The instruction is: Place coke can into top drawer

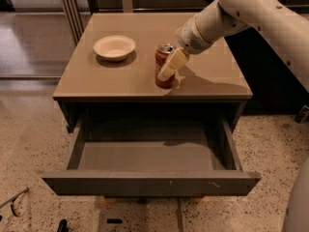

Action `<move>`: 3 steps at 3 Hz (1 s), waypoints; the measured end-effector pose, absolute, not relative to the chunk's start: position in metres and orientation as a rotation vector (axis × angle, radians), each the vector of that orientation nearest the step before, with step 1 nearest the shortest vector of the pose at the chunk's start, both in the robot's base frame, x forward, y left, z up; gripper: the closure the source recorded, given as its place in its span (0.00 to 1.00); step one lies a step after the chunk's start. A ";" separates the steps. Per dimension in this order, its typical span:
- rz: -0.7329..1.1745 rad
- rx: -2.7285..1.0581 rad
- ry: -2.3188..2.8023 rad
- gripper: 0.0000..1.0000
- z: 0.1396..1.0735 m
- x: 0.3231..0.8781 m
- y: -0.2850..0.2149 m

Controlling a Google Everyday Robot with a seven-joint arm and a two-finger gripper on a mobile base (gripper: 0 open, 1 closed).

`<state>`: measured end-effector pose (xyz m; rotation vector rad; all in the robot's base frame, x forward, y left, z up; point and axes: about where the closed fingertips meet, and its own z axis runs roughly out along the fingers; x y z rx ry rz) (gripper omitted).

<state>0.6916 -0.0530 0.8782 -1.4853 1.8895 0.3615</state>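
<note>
The coke can (163, 81) stands upright near the front edge of the cabinet top (111, 79), a little right of centre. My gripper (167, 66) reaches down from the upper right on the white arm (241, 8) and overlaps the can's right side at mid height. The top drawer (149, 182) is pulled fully open below the cabinet top, its scratched front panel nearest the camera. The drawer's grey inside (149, 153) holds nothing.
A white bowl (114, 47) sits on the cabinet top to the left of the can. A speckled floor (29, 144) surrounds the cabinet. Dark furniture (270, 81) stands to the right behind the arm.
</note>
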 end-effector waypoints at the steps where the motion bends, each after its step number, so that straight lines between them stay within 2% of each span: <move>1: 0.364 -1.486 1.889 0.18 0.878 0.692 -0.052; 2: 0.364 -1.486 1.889 0.49 0.878 0.692 -0.052; 3: 0.364 -1.486 1.889 0.72 0.878 0.692 -0.052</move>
